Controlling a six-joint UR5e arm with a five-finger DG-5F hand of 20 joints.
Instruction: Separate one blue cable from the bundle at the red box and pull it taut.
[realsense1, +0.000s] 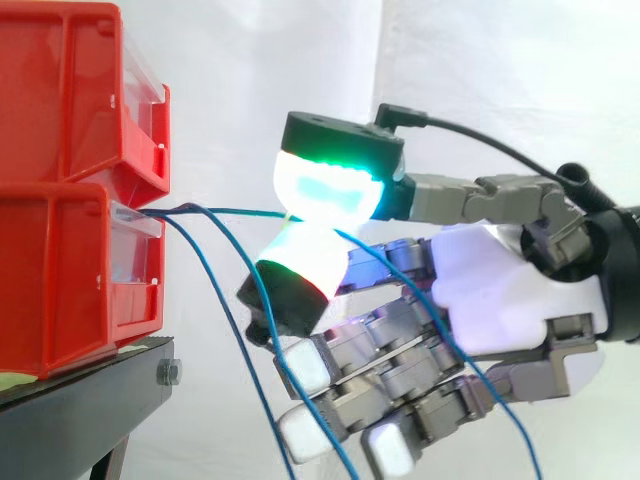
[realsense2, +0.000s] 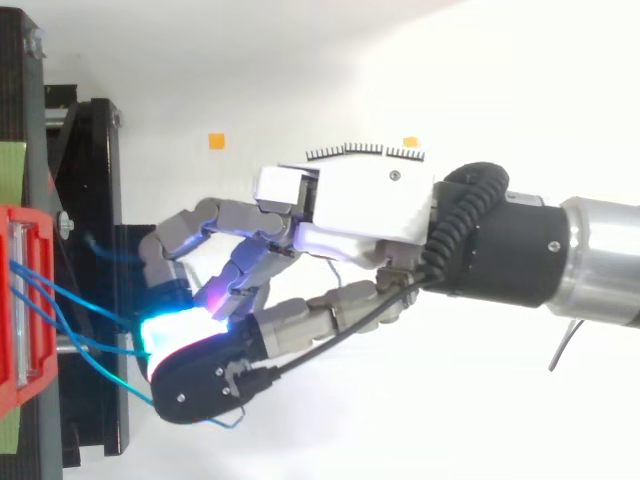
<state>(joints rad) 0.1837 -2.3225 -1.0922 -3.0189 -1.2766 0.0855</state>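
Side view: in from the right with the hand (realsense1: 490, 290), shut on one blue cable (realsense1: 235, 211), pinched between two glowing pads (realsense1: 325, 190), the upper green and cyan, the lower white with a red edge. Nearly straight and level from the front of the lower bin (realsense1: 60, 270) to that pinch, then sloping down past the palm toward the bottom edge. Hanging slack from the same bin front: two more cables (realsense1: 211, 282), looping down across the other fingers, which are curled loosely below with white pads; whether touching them, cannot tell. Stacked above: a second red bin (realsense1: 70, 90). Underneath both: a black stand (realsense1: 80, 400).

Top view: down onto the back of the hand (realsense2: 370, 200) and the wrist, in from the right edge. Plain from above, not from the side: the sideways spread of the cables (realsense2: 60, 300), fanning from the left edge toward the cyan glow. Hidden here under a black fingertip back: the pinch itself, so clear from the side. On the white surface beyond the hand: two orange markers (realsense2: 216, 140).
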